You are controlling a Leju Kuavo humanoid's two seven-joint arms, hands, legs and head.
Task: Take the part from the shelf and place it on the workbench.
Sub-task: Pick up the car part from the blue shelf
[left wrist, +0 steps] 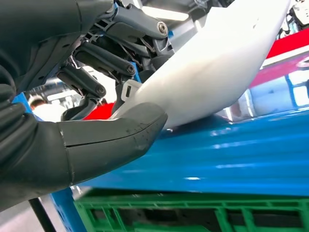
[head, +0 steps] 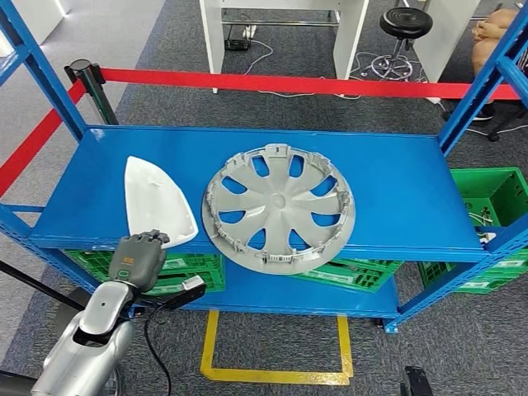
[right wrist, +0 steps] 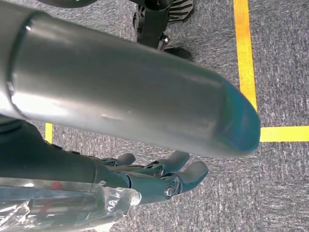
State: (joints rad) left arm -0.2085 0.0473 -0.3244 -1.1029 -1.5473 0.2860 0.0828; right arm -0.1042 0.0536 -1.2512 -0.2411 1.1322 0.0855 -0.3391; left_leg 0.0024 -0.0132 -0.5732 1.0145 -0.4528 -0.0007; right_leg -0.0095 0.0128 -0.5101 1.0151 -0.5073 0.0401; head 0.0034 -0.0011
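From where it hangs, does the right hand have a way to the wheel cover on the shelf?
Probably not yet. The right hand hangs low over the carpet by the yellow floor line, holding nothing, well below the blue shelf. The wheel cover lies in the open, so raising the arm should get it there.

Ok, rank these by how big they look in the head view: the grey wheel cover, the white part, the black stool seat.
1. Grey wheel cover, clearly the largest.
2. White part, at whose near edge is the left hand.
3. Black stool seat, smallest as it looks, though it stands farther from the camera, so its true size is uncertain.
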